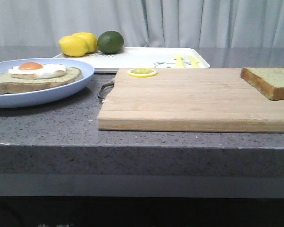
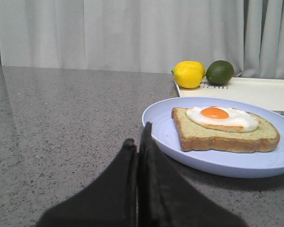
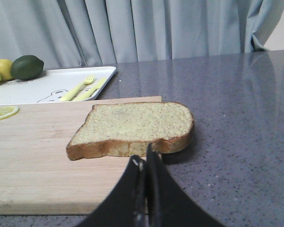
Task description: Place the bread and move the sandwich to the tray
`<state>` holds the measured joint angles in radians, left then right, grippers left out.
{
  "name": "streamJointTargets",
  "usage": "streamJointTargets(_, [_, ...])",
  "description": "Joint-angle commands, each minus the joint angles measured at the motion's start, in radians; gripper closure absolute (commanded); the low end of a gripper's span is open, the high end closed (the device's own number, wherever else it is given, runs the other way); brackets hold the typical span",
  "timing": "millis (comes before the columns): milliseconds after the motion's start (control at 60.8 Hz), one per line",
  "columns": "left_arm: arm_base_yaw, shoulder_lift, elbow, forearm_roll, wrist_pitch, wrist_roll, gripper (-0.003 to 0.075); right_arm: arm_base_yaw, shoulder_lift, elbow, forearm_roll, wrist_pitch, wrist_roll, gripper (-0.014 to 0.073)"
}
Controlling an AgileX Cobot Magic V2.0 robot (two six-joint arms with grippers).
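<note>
Front view shows a grey speckled counter [image 1: 47, 127] carrying a wooden cutting board [image 1: 189, 101], with the bread [image 1: 270, 81] lying flat on the board's far right corner. A lemon slice [image 1: 142, 72] sits at the board's far edge, toward its left corner. Left of the board, the sandwich [image 1: 35, 78], an open slice topped with a fried egg, rests on a pale blue plate [image 1: 61, 92]. Behind the board lies the white tray [image 1: 146, 57], holding two lemons [image 1: 78, 45] and an avocado [image 1: 110, 41] at its left end and a yellow fork and knife [image 1: 185, 60] at its right. A cartoon bear print marks the tray; dark lettering near the fruit is too blurred to read. The left gripper [image 2: 138, 142] hovers near the plate's rim, fingers pressed together on nothing. The right gripper [image 3: 144, 158] sits just before the bread's crust, fingers likewise closed and empty.
</note>
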<state>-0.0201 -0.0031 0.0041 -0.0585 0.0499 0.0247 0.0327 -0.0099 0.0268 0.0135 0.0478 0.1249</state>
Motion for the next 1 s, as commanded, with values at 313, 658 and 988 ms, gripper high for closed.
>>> streamJointTargets(313, [-0.002,-0.023,0.001,-0.003,-0.083,-0.01,0.0741,0.001,-0.018,-0.002,-0.014,-0.084,0.0,0.0659])
streamJointTargets(658, [-0.002,-0.023,0.001,-0.003,-0.084,-0.01,0.0741,0.001,-0.018,-0.002,-0.014,-0.093,0.0,0.0659])
streamJointTargets(988, [-0.002,-0.01,-0.178,-0.003,-0.082,-0.01,0.0741,0.001,-0.018,-0.176,-0.014,-0.012,0.0,0.0659])
